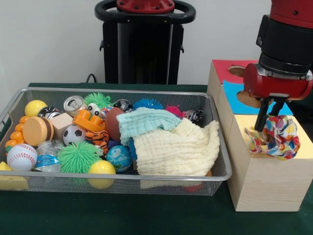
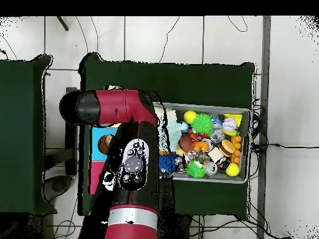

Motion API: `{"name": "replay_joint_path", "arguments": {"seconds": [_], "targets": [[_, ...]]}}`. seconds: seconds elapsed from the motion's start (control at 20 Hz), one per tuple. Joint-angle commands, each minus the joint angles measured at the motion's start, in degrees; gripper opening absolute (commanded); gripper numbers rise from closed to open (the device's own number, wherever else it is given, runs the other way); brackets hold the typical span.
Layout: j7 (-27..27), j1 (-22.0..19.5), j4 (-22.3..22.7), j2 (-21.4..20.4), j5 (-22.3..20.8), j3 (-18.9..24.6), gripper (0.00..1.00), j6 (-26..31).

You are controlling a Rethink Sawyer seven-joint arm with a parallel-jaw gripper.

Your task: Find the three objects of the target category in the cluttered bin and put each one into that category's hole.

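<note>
The wire mesh bin (image 1: 122, 182) holds the pale teal waffle cloth (image 1: 146, 121) lying on the larger cream waffle cloth (image 1: 173, 149) at its right end. My gripper (image 1: 269, 117) hangs over the yellow-topped wooden box (image 1: 266, 183), shut on the small white dotted cloth (image 1: 276, 137), which is bunched on the yellow top (image 1: 305, 149). The cloth covers the hole, so I cannot see it. In the overhead view my arm (image 2: 134, 162) hides the gripper, the cloth and most of the box; the bin (image 2: 244, 177) shows to its right.
The bin is packed with toys: spiky rubber balls (image 1: 78, 156), a baseball (image 1: 21, 156), a soccer ball (image 1: 74, 133), a can (image 1: 74, 104), yellow balls. Blue-topped (image 1: 232, 98) and red-topped (image 1: 227, 68) boxes stand behind the yellow one. The robot pedestal (image 1: 144, 44) is behind the bin.
</note>
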Motion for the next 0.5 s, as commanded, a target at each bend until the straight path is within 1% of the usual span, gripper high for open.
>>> {"name": "replay_joint_path", "arguments": {"seconds": [0.05,0.1,0.15,0.3,0.4,0.45,0.5], "targets": [[7.2,-1.7,-1.2,0.5,0.3,1.9,0.00,8.1],[7.3,-1.9,-0.5,0.5,0.7,2.5,0.00,7.9],[7.3,-1.9,-0.6,1.1,0.9,3.0,0.00,8.4],[7.6,-2.4,1.3,1.5,2.4,4.8,0.00,6.9],[7.6,-2.8,1.6,2.0,3.4,5.8,0.00,6.2],[7.5,-2.9,3.3,1.6,3.8,6.3,0.00,4.9],[7.1,-3.1,3.8,1.7,4.1,6.8,0.00,4.7]]}}
